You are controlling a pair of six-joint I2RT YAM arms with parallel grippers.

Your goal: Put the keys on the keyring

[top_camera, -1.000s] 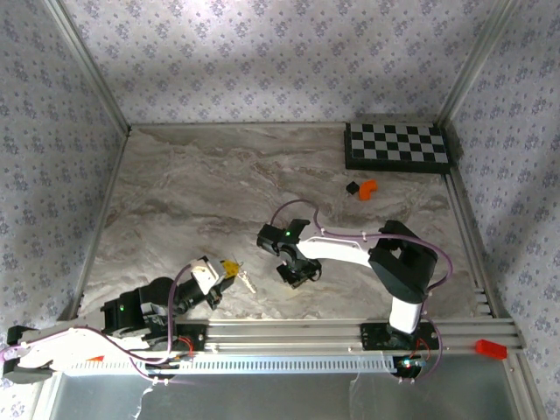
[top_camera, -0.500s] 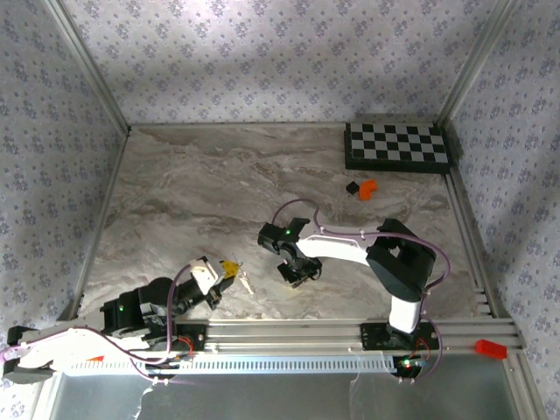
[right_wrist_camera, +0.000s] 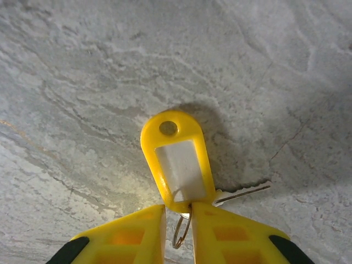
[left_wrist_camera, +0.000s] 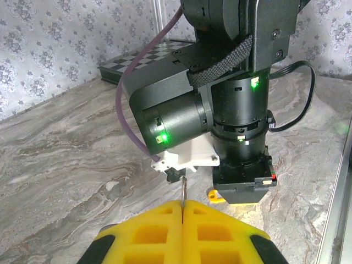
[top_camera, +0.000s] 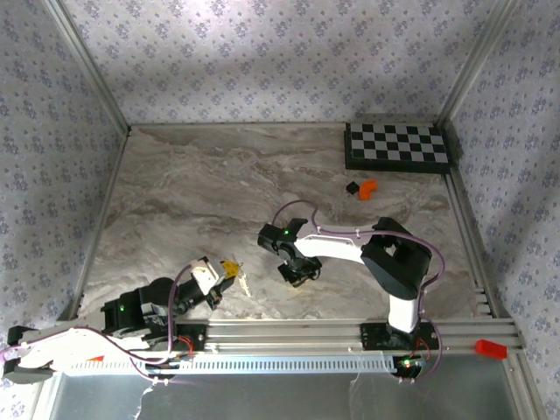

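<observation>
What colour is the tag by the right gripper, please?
Tag is yellow with white label; best in right wrist view.

The table has a marble-look top, smooth with a soft, low sheen. The yellow pads look like matt moulded foam or rubber with sunken cells, the same on the other wrist, where they pinch a thin bare-metal blade. The tag is glossy yellow plastic with a dull white paper-like insert, beside a bright wire keyring and a silvery metal key — while the right arm wears satin black plastic casing, a woven black strap and a smooth purple cable.
</observation>
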